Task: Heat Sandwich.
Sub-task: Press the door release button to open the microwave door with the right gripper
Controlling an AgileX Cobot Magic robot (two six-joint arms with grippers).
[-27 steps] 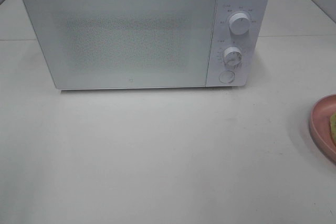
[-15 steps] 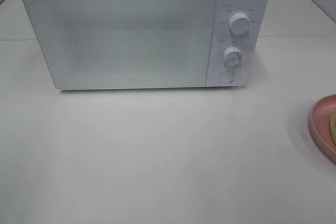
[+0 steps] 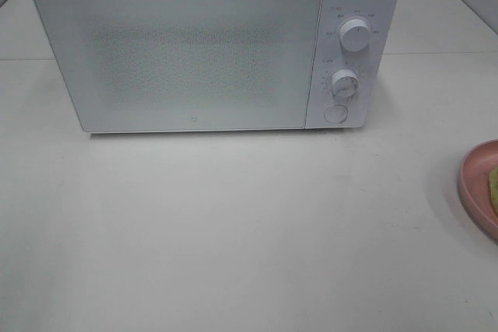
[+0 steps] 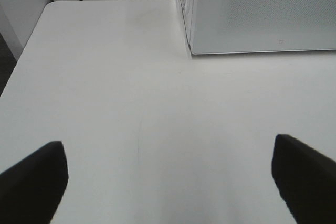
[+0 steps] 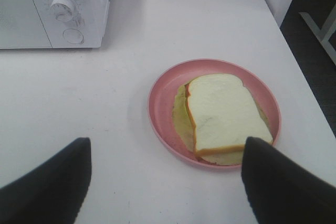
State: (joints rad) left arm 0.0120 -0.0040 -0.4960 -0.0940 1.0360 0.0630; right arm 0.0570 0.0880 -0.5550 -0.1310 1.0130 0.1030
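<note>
A white microwave (image 3: 210, 44) stands at the back of the table with its door shut; its corner shows in the left wrist view (image 4: 262, 11) and its dials in the right wrist view (image 5: 63, 9). The sandwich (image 5: 223, 116), white bread with yellow-green filling, lies on a pink plate (image 5: 163, 103). Only the plate's edge (image 3: 476, 184) and a sliver of sandwich (image 3: 493, 188) show at the right border of the high view. My right gripper (image 5: 165, 182) is open, above the table just short of the plate. My left gripper (image 4: 168, 182) is open over bare table left of the microwave.
The white table (image 3: 233, 231) has a seam behind the microwave. Its right edge (image 5: 302, 72) runs close beside the plate, with dark floor beyond. Its left edge (image 4: 23, 61) shows in the left wrist view.
</note>
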